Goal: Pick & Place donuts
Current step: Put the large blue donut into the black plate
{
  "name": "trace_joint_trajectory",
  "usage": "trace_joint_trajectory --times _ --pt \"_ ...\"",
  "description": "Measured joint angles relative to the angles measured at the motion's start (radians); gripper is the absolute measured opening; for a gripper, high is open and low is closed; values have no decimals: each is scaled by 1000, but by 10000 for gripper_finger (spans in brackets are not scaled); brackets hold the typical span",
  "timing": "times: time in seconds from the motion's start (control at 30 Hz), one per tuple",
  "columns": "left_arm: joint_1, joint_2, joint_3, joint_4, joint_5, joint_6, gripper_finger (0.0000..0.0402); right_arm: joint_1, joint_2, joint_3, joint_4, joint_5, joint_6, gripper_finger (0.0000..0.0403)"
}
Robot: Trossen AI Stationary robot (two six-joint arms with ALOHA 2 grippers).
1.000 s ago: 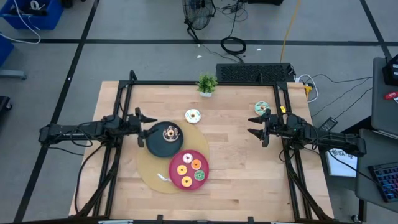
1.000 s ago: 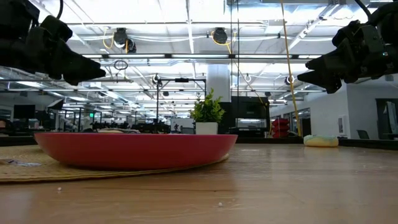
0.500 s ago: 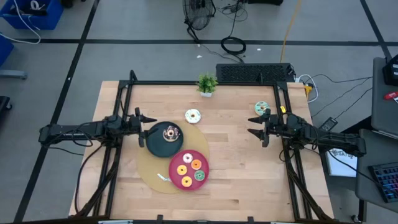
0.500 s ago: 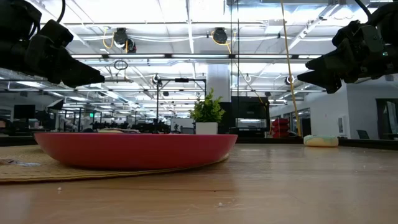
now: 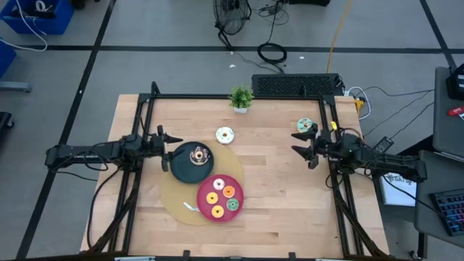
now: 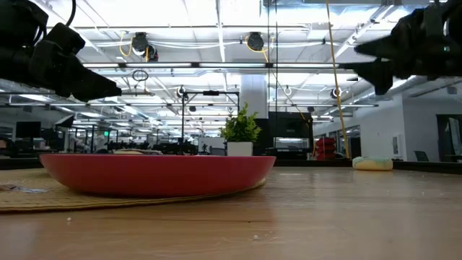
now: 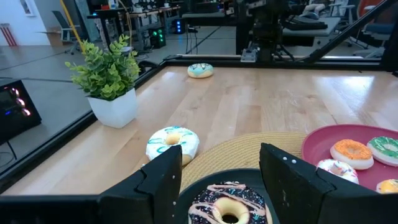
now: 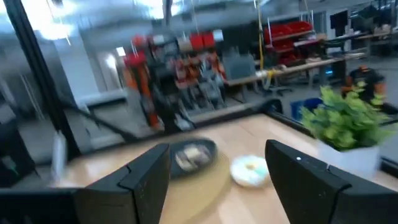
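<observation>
A chocolate-iced donut (image 5: 199, 154) lies on a dark plate (image 5: 187, 171). Several donuts (image 5: 222, 196) lie on a pink plate (image 5: 206, 185). A white-iced donut (image 5: 225, 135) lies on the table beside the mat, and a mint donut (image 5: 305, 125) lies at the far right. My left gripper (image 5: 172, 150) is open and empty, level at the dark plate's left edge; in the left wrist view (image 7: 221, 180) its fingers frame the chocolate donut (image 7: 227, 208). My right gripper (image 5: 303, 149) is open and empty in the air, just nearer than the mint donut, pointing toward the table's left.
Both plates sit on a round woven mat (image 5: 174, 199). A small potted plant (image 5: 241, 98) stands at the far edge. Black frame rails (image 5: 145, 116) run along the left and right sides. Bare wood lies between the plates and my right gripper.
My right gripper has risen a little, staying open. Nothing else has moved.
</observation>
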Motion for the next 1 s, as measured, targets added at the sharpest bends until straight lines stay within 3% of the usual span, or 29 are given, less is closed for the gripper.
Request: trace_joint_trajectory --times 0.17,0.43,0.57,0.67,0.73,0.8,0.9,1.0 --pt "0 0 0 0 0 0 214 -1 -1 -1 158 35 137 247" --pt "0 0 0 1 0 0 214 -1 0 -1 207 32 141 247" --pt "0 0 0 1 0 0 214 -1 2 -1 195 33 118 247" --pt "0 0 0 1 0 0 214 -1 1 -1 206 40 -5 247" --pt "0 0 0 1 0 0 214 0 2 -1 204 114 -95 247" --pt "0 0 0 1 0 0 214 0 7 -1 200 283 -130 247" --pt "0 0 0 1 0 0 214 -1 11 -1 169 505 -32 247" --pt "0 0 0 1 0 0 214 -1 12 -1 171 586 72 247"
